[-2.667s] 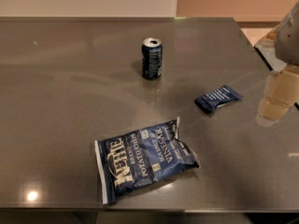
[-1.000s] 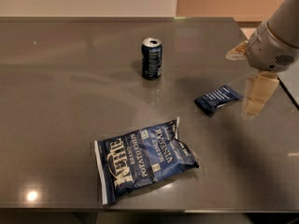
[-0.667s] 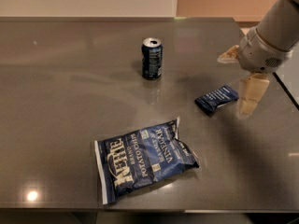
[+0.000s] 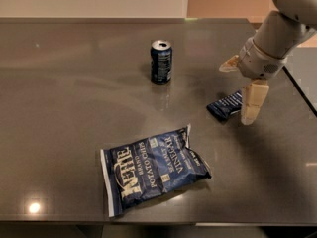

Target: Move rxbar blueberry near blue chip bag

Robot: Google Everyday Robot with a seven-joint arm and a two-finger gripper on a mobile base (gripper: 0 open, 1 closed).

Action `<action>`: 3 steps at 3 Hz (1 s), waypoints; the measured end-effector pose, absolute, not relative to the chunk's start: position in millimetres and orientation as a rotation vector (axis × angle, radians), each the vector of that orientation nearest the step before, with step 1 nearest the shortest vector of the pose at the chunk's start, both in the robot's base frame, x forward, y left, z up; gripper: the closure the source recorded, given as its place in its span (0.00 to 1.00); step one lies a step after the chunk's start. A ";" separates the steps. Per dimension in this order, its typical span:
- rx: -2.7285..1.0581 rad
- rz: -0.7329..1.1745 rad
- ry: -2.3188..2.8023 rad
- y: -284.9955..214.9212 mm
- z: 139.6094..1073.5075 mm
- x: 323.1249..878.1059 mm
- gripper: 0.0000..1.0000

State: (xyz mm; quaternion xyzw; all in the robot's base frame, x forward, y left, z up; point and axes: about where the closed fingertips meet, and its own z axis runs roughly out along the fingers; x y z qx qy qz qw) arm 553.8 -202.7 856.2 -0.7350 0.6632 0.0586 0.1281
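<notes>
The rxbar blueberry (image 4: 224,106), a small flat dark blue bar, lies on the table at the right. The blue chip bag (image 4: 153,168), large and navy with white lettering, lies flat near the front edge, left of and below the bar. My gripper (image 4: 240,87) is open and hangs over the bar's right end. One beige finger (image 4: 252,103) points down just right of the bar. The other finger (image 4: 229,65) sticks out to the left above it. The gripper holds nothing.
A dark blue soda can (image 4: 161,62) stands upright at the middle back of the grey table (image 4: 69,108). The table's right edge (image 4: 299,86) runs close behind the arm.
The gripper has moved left from the table's right edge to the bar's right end. The bar, bag and can have not moved.
</notes>
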 end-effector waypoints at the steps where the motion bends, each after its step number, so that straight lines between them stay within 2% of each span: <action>1: -2.161 0.188 1.920 -201.8 843.4 558.9 0.00; 2: -2.177 0.197 1.916 -202.6 835.0 558.6 0.00; 3: -2.191 0.211 1.921 -203.4 829.5 556.9 0.16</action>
